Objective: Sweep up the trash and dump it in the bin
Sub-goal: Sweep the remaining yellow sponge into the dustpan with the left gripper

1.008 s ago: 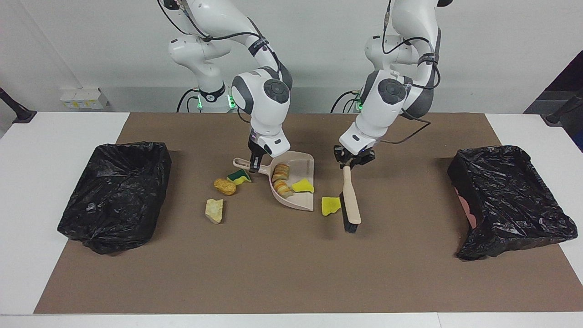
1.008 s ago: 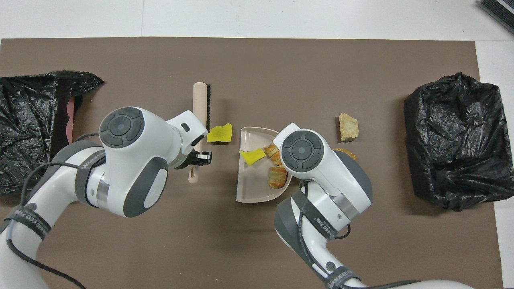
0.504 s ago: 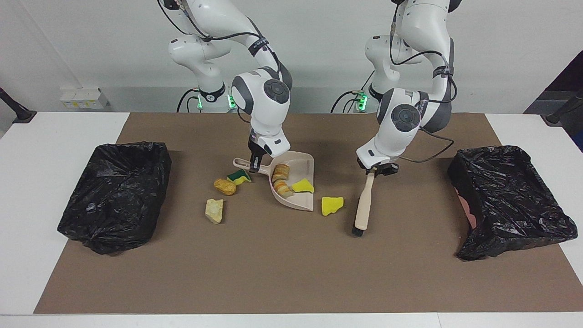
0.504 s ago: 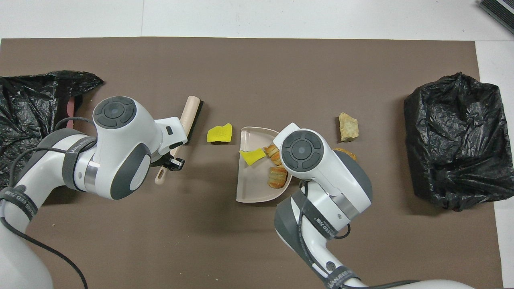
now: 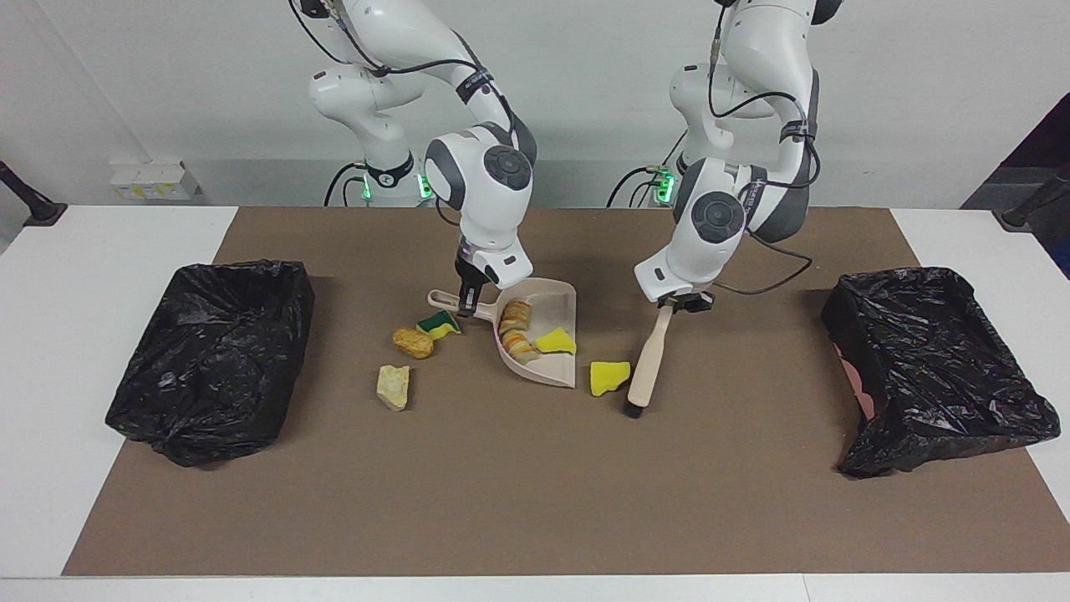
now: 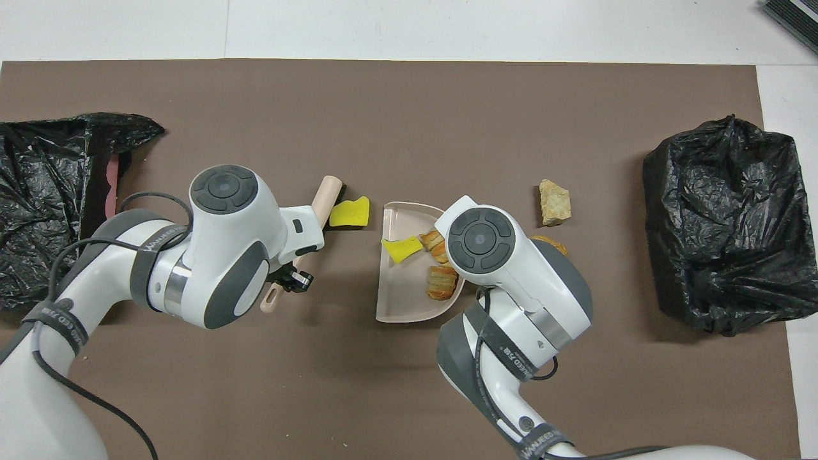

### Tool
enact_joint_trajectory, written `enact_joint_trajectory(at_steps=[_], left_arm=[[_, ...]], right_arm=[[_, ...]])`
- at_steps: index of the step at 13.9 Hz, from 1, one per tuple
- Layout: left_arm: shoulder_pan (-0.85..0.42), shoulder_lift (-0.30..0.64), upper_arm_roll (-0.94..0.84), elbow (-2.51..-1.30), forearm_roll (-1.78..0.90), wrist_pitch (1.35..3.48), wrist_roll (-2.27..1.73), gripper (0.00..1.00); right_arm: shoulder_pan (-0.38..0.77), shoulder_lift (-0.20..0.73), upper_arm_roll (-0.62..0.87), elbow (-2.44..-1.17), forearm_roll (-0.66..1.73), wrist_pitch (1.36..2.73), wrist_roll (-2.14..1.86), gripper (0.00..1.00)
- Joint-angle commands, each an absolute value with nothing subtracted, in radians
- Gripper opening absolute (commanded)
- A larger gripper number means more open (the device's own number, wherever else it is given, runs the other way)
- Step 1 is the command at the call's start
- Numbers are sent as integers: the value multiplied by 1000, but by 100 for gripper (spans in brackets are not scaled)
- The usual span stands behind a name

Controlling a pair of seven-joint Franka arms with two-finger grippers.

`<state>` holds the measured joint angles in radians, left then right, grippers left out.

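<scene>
Trash (image 5: 608, 376) piece touching brush (image 5: 645, 361) bristles, left gripper (image 5: 679, 303) clamped on brush handle, right gripper (image 5: 468, 297) gripping dustpan (image 5: 547, 370) handle, three scraps (image 5: 525, 331) in dustpan, four outside it

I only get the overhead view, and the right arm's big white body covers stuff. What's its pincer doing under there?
Observer: In the facing view, the right pincer is shut on the handle of the dustpan.
Operator: Is any trash hiding under that arm?
Observer: Yes. A green-and-yellow sponge lies on the mat beside the handle, outside the dustpan.
Operator: And the orange bit I can barely see?
Observer: That is a whole golden-brown lump. It lies on the mat right beside the sponge, toward the right arm's end of the table.
</scene>
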<state>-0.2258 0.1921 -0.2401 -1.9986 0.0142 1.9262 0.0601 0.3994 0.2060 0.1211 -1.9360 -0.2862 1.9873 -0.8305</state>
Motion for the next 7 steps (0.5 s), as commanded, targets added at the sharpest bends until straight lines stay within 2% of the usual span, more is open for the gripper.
enact_joint_trajectory(at_steps=[1,4,7], left_arm=[[-285,147,-256,-2052,-4,1908,57,0],[-327,132,-293,-2060,-147,1914,23,0],[-324,129,-318,-2031,-173,1901,-118,0]], right_arm=[[390,210,129,-1945,-311,2016,-807,0],[382,212,129,-1948,-305,2019,-807,0],[371,213,129,-1956,-299,2039,-807,0]])
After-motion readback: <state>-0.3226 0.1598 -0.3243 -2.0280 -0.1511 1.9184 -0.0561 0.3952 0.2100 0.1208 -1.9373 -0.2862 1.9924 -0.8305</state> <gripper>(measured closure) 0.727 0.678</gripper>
